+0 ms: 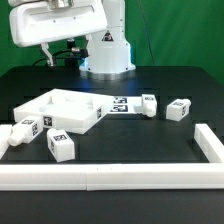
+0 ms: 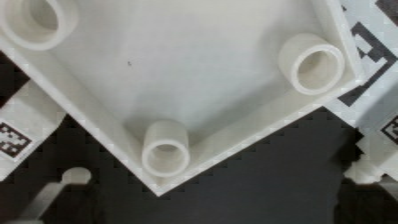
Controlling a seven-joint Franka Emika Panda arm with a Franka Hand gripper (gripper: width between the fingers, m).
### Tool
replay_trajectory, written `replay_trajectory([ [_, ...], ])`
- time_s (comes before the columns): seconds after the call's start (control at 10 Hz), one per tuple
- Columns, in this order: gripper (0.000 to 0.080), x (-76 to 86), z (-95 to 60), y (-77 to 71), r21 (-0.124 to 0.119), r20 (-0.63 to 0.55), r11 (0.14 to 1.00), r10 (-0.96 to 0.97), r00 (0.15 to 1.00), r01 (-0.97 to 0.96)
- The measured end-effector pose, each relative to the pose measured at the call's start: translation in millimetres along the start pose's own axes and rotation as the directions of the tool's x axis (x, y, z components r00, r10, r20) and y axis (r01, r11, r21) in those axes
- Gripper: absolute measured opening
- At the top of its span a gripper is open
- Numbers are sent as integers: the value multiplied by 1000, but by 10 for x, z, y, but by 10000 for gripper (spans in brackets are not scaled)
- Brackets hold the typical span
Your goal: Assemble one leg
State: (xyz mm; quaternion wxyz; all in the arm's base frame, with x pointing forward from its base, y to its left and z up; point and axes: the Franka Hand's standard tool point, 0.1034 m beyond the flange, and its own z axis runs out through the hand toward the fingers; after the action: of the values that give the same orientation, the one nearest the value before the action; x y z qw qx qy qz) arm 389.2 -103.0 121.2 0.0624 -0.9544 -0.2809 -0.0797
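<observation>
Several stubby white legs with tag markers lie on the black table: two at the exterior view's right (image 1: pixel 149 105) (image 1: pixel 179 109), two at its left front (image 1: pixel 27 128) (image 1: pixel 60 145). The large white square panel (image 1: pixel 62 112) lies between them. My gripper (image 1: pixel 48 52) hangs high above the panel's front corner, open and empty. In the wrist view the panel (image 2: pixel 178 80) fills the frame with three round sockets, one near its corner (image 2: pixel 169 155). The gripper (image 2: pixel 214 215) holds nothing between its jaws.
The marker board (image 1: pixel 118 103) lies just right of the panel in the exterior view. A low white U-shaped fence (image 1: pixel 100 178) runs along the table's front and up both sides. The robot base (image 1: pixel 105 50) stands at the back.
</observation>
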Motion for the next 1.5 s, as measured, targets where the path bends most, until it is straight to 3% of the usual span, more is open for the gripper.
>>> replay_trajectory([
  [0.1, 649, -25, 4, 8, -2, 1, 1000, 12, 1000, -12],
  [0.3, 649, -288, 55, 92, -22, 14, 989, 150, 989, -150],
  [0.4, 649, -348, 80, 80, 27, 29, 979, 202, 979, -203],
  [0.5, 649, -408, 66, 109, 104, 39, 968, 227, 973, -230],
  [0.6, 649, -476, 133, 246, 116, 8, 970, 212, 977, -212],
  [1.1, 649, -513, 204, 266, 114, 32, 960, 253, 967, -255],
  [1.2, 649, -627, 291, 326, 94, 54, 940, 325, 944, -329],
  [1.3, 649, -698, 358, 409, 57, 68, 904, 419, 905, -423],
  [1.4, 649, -744, 441, 437, 58, 88, 866, 491, 867, -497],
  [1.5, 649, -789, 536, 466, 96, 115, 808, 571, 813, -581],
])
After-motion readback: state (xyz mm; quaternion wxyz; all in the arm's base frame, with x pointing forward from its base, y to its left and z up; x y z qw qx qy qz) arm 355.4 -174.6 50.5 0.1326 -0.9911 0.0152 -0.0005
